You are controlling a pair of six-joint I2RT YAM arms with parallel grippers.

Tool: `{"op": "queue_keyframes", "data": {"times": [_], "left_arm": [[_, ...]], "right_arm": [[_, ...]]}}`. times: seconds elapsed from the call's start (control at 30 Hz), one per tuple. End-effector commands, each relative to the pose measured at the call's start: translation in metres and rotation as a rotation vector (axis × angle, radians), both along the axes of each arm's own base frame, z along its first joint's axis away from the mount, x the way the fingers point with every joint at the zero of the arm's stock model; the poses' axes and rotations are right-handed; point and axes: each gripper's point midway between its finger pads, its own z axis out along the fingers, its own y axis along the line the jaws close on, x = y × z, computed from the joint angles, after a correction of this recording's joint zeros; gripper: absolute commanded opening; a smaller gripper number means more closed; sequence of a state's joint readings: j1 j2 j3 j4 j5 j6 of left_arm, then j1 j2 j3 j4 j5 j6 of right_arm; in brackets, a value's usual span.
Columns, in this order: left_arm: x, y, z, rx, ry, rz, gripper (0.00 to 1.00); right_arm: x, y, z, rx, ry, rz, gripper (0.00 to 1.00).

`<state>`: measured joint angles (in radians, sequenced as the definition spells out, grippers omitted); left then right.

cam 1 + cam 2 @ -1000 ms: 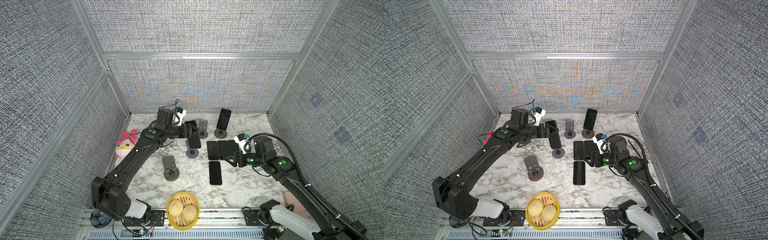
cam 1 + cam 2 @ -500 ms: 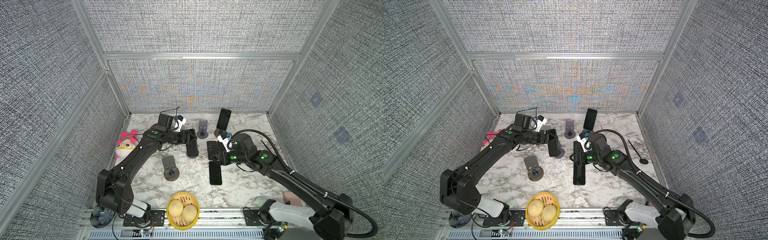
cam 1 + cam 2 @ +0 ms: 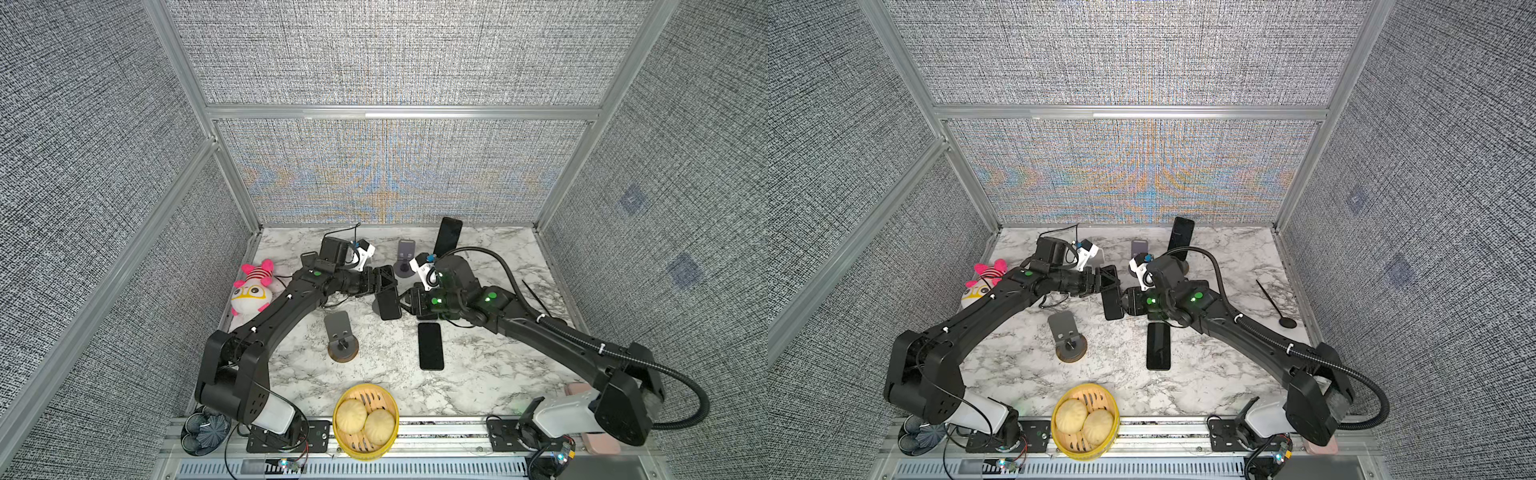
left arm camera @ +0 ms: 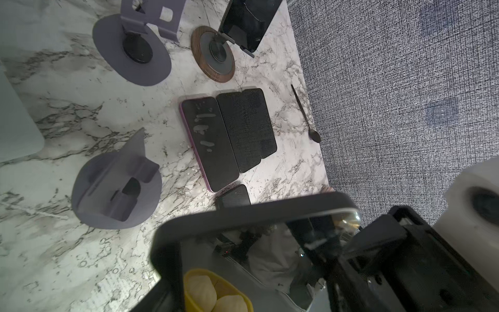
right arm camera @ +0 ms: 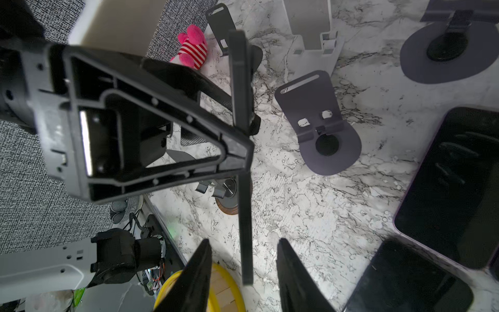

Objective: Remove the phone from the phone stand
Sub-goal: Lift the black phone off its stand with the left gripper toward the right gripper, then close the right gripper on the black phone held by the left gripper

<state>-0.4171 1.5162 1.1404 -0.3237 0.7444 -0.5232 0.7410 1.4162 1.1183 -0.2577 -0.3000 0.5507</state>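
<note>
phone [image 3: 389, 306] | clamped in left gripper [image 3: 384, 287] | between right gripper [image 5: 243, 241] jaws, untouched

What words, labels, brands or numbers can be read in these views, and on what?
None can be read.
The raised phone, the flat phone and the purple phone show dark screens; the purple one bears smears, not letters.
The stands, basket and toy show no lettering.
</note>
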Motion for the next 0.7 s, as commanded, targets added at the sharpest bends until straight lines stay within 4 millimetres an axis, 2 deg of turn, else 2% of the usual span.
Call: {"op": "queue_keyframes", "data": {"times": [0.0, 0.27, 0.37, 0.67], "left_arm": [[0.0018, -0.0058, 0.0133, -0.048, -0.041, -0.025, 0.50], [0.0014, -0.0074, 0.0125, -0.060, -0.033, -0.031, 0.51], [0.0020, -0.0074, 0.0124, -0.062, -0.034, -0.030, 0.51], [0.0022, -0.0092, 0.0085, -0.069, -0.023, -0.029, 0.51]], "right_arm": [[0.0049, 0.0039, 0.0061, 0.023, -0.020, -0.011, 0.41], [0.0066, 0.0048, 0.0037, 0.034, -0.017, -0.023, 0.33], [0.0069, 0.0062, 0.0008, 0.034, -0.009, -0.021, 0.27], [0.0089, 0.0066, -0.0036, 0.021, -0.016, -0.019, 0.25]]}}
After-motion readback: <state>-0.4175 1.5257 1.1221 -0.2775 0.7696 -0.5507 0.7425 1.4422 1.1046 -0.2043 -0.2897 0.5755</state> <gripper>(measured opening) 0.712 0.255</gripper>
